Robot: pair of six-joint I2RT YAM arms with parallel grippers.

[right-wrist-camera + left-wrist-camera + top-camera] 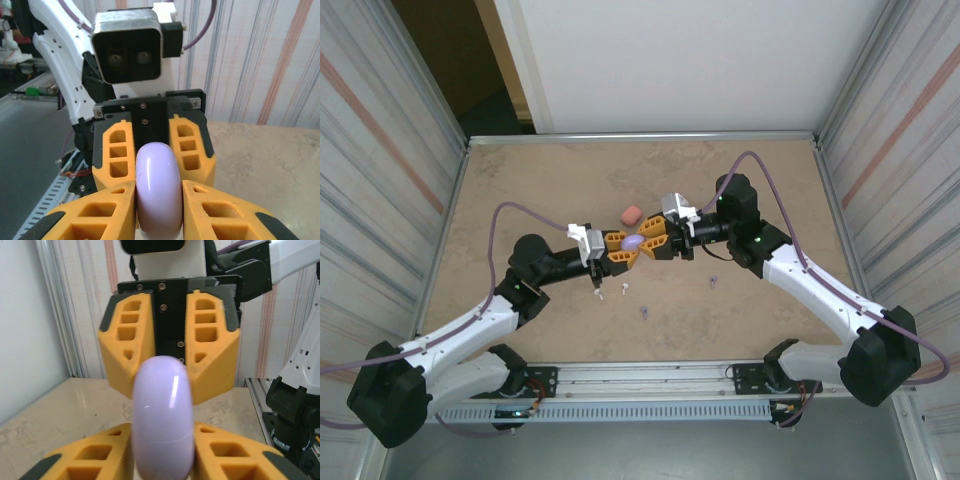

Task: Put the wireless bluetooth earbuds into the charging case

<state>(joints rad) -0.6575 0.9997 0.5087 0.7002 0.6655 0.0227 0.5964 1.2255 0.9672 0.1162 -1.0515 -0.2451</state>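
Observation:
A closed purple charging case (635, 242) hangs above the middle of the table, gripped from both sides. My left gripper (622, 249) is shut on its left end and my right gripper (654, 238) on its right end. In the left wrist view the case (164, 415) stands between my own orange fingers (227, 452), with the right gripper's fingers (212, 355) behind it. The right wrist view has the case (159, 190) pinched between that gripper's fingers (220, 215). Two tiny purple earbuds (644, 311) (714, 281) and two whitish ones (623, 288) lie on the table below.
A coral-pink case (631, 213) lies just beyond the grippers. The table (540, 180) has raised edges, and striped walls stand to left and right. A rail (650, 385) with the arm bases runs along the near edge.

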